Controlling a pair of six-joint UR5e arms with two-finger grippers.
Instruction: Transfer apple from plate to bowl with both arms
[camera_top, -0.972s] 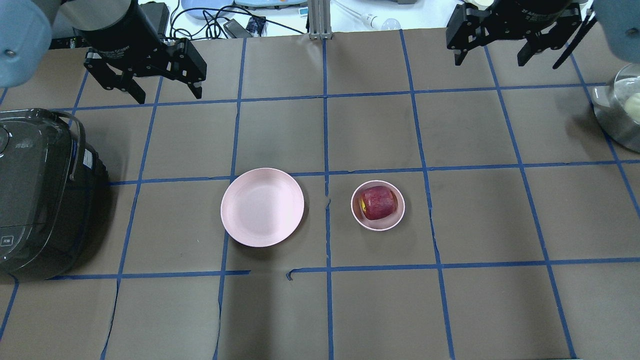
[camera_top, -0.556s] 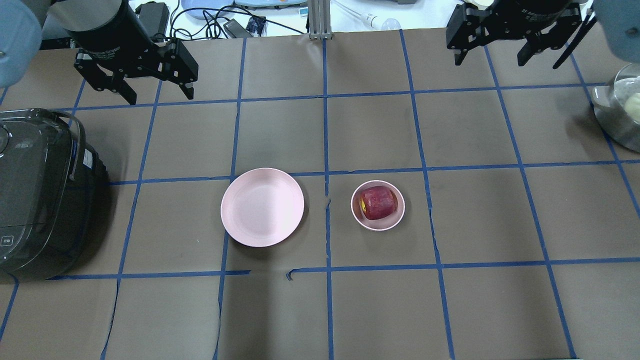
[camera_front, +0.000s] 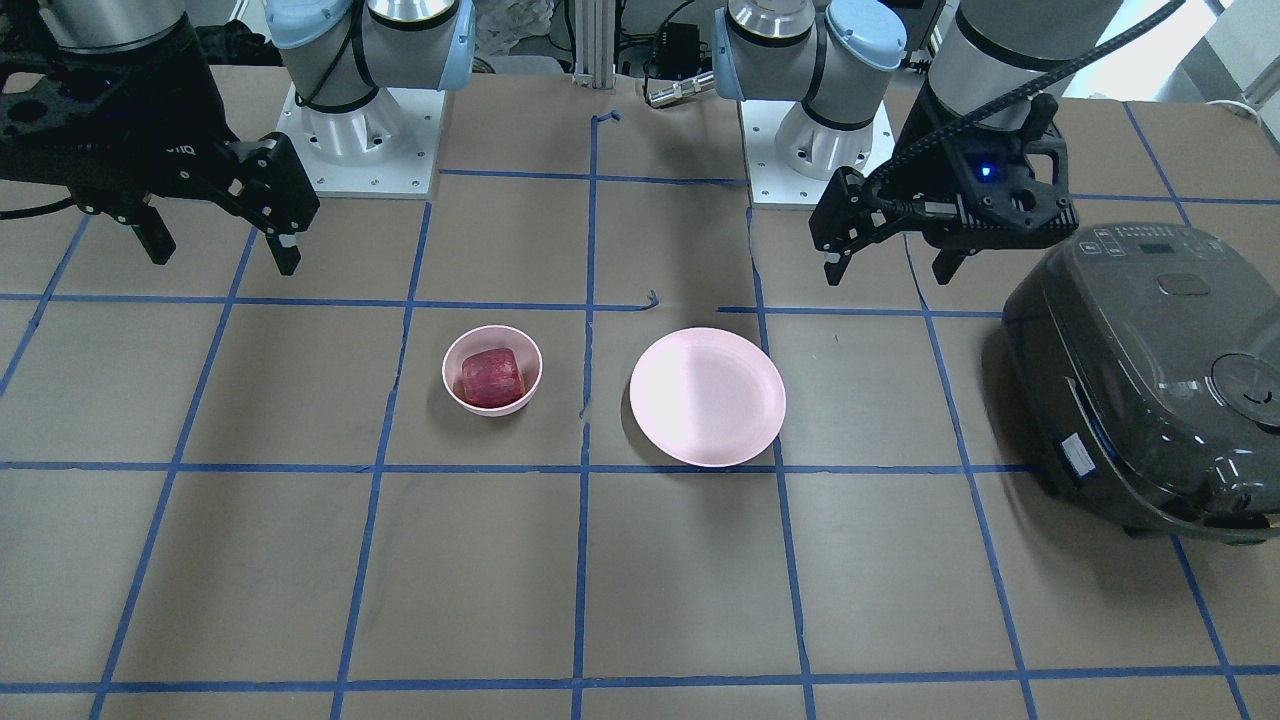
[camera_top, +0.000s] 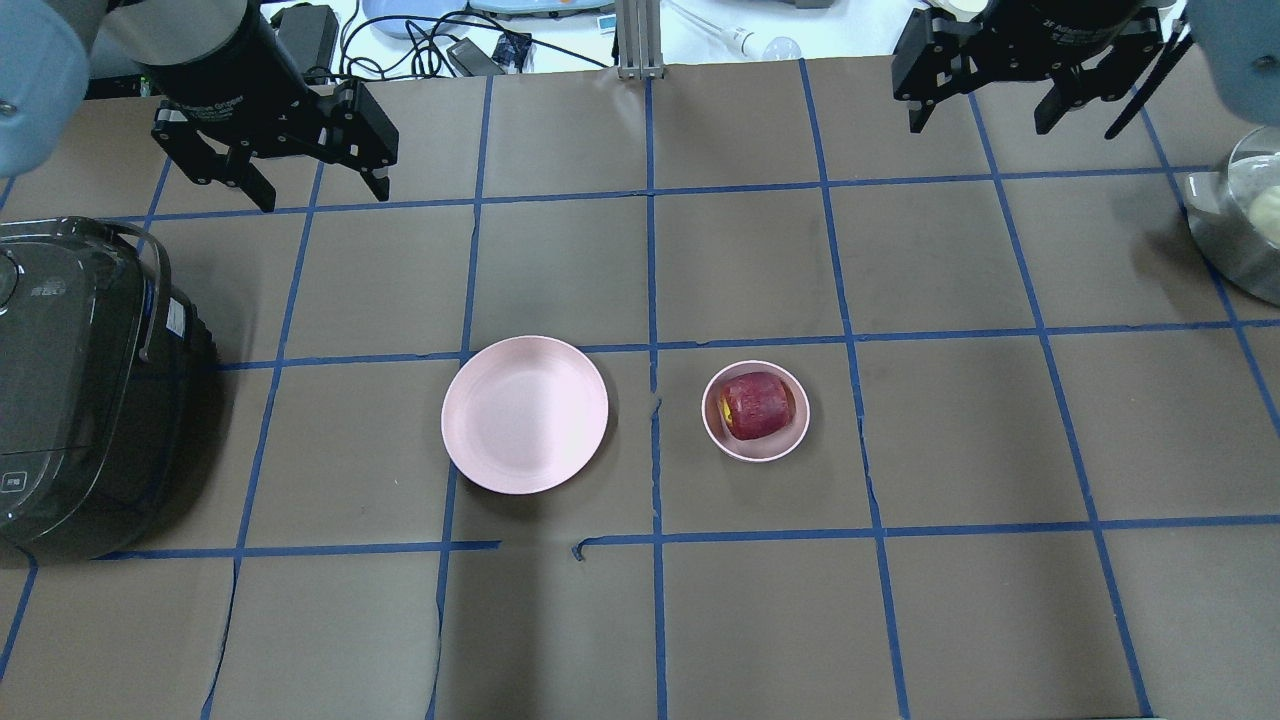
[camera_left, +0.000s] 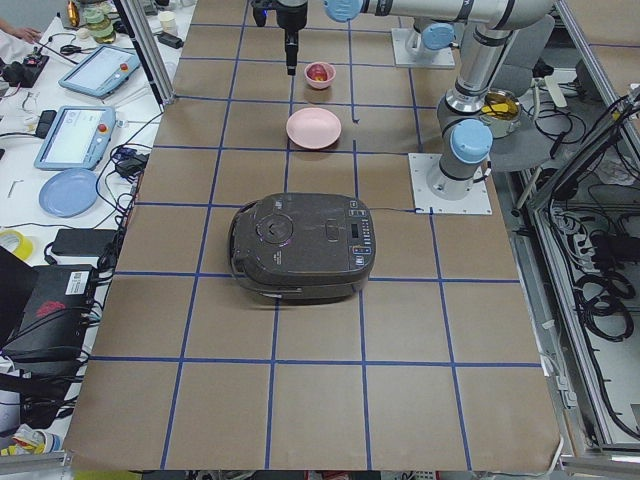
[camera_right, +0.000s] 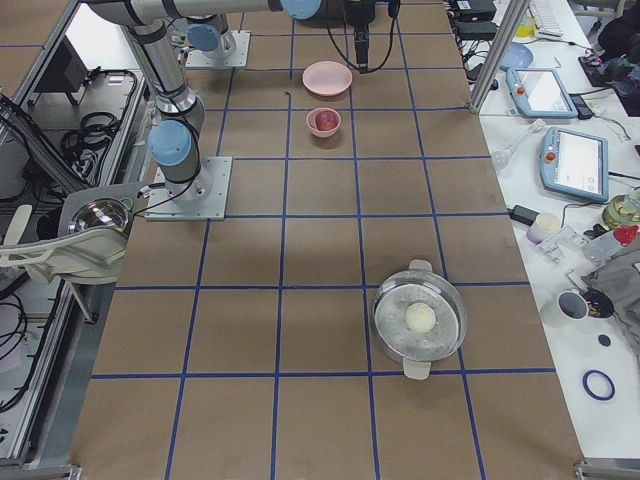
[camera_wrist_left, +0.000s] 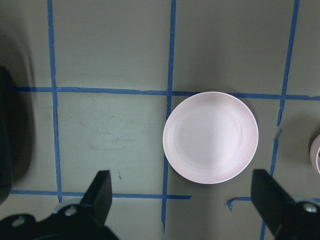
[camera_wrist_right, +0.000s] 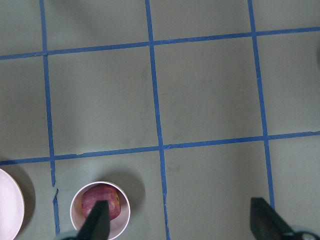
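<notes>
Black rice cooker stands at the table's left edge. Left gripper hangs above the far-left squares, jaws wide apart, holding nothing. The plate lies flat near centre. To its right, not touching it, is the bowl with the apple resting inside. Right gripper hangs over the far-right squares, spread wide, empty. Steel pot sits at the right edge.
</notes>
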